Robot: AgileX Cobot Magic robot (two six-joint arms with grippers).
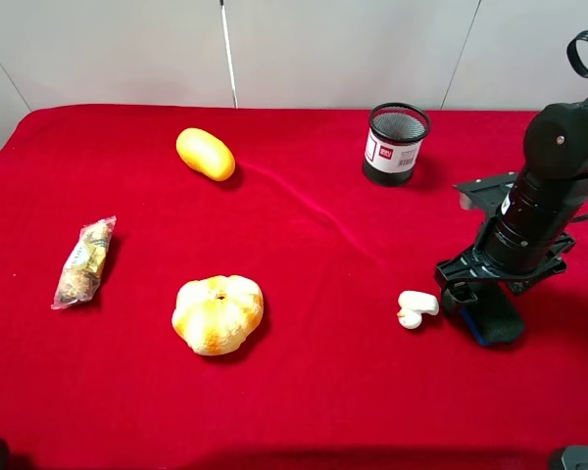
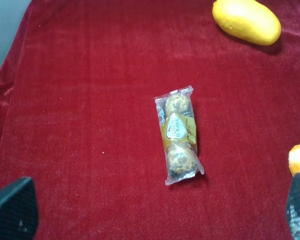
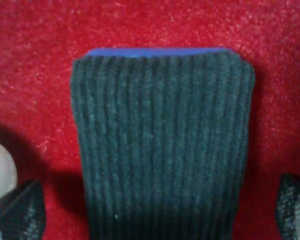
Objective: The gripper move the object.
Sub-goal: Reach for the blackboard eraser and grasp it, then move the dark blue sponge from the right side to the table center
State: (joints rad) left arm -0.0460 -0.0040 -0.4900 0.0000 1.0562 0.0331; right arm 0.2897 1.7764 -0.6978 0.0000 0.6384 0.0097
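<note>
**Board eraser: right gripper set over it, not yet gripped**

- **Location.** The object lies felt side up with its blue base down, well forward and right of the mesh cup. A small white piece lies just beside it, almost straight forward of the cup.
- **Right gripper.** Jaws wide, one to each side of the felt, holding nothing.
- **Left gripper.** Wide and empty, held back and facing a wrapped sweet pack far left of the cup.
- **Handling, as judged.** Close squarely across the narrow width, low enough to catch the firm base. Keep clear of the white piece, since the felt may yield and slip.
- **Surface and room.** Red cloth, plush and faintly creased. Pale wall panels stand behind the cup.
</note>
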